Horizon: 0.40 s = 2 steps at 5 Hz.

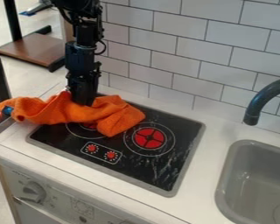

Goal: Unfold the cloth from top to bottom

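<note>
Where a black cooktop with a gray rim sits in a pale countertop, a bright orange cloth lies crumpled over the cooktop's back left part. The cloth is bunched into folds, with one end spread toward the middle of the cooktop and the other stretching out past its left edge. At that far left end is a small blue patch. The cloth partly covers the left burner ring of the cooktop, while the red right burner is uncovered.

Above the back left of the cooktop, a black robot arm comes down from the top of the view. Its gripper points downward, its lower end against the cloth near the middle of the folds; whether it is open or closed on the fabric cannot be told.

Two red control marks sit in an outlined panel at the cooktop's front. Behind the cooktop rises a wall of white tiles. To the cooktop's right is a gray sink, with a dark curved faucet above it. Below the cooktop's front edge, a light panel carries a round knob.
</note>
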Each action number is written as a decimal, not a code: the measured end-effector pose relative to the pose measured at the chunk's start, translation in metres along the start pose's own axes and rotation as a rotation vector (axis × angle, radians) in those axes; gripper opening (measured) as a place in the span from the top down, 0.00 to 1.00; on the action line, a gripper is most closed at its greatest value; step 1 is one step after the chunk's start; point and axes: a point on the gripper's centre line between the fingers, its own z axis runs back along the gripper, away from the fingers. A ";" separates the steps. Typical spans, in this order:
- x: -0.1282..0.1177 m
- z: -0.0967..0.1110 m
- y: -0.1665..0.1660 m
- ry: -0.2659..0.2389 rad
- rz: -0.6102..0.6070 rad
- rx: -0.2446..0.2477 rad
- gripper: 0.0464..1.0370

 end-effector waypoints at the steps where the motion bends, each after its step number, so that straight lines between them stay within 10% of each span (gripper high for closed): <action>1: -0.001 -0.004 0.001 0.002 -0.006 0.001 0.86; 2: -0.002 -0.005 0.002 0.005 -0.016 0.000 0.97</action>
